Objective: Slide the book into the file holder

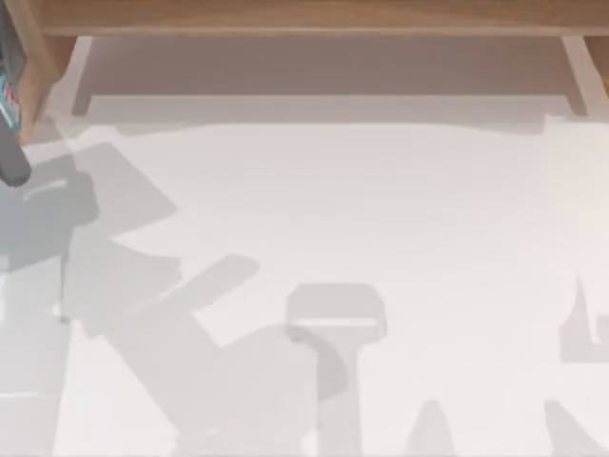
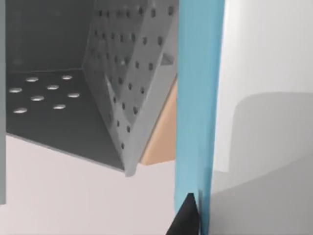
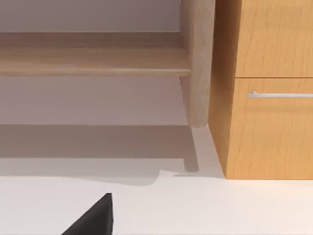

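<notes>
**A:** So, how far along is it? Start with the big things.

**B:** The table (image 1: pixel 381 238) is bare white. The long shelf board (image 3: pixel 93 58) and the drawer cabinet (image 3: pixel 264 98) are furniture and play no part in the job. The file holder (image 2: pixel 122 98) is what counts. In the left wrist view it has grey perforated walls, one of them slanted, a tan face on the outside, and an open mouth.

**A:** And the book?

**B:** The book (image 2: pixel 195 98) is a thin light-blue slab standing on edge just beside the file holder's slanted wall. It is outside the holder and not in the slot.

**A:** Who has it?

**B:** The left gripper (image 2: pixel 190 215) does. One dark finger presses the book's face, so I judge it clamped on the book. The right gripper (image 3: pixel 93 220) sits low over the table facing the shelf board, idle, and I cannot tell its grip.

**A:** So what is done?

**B:** The book is picked up and carried to the file holder. What is left, as I judge it, is lining it up with the mouth, sliding it in and letting go.
</notes>
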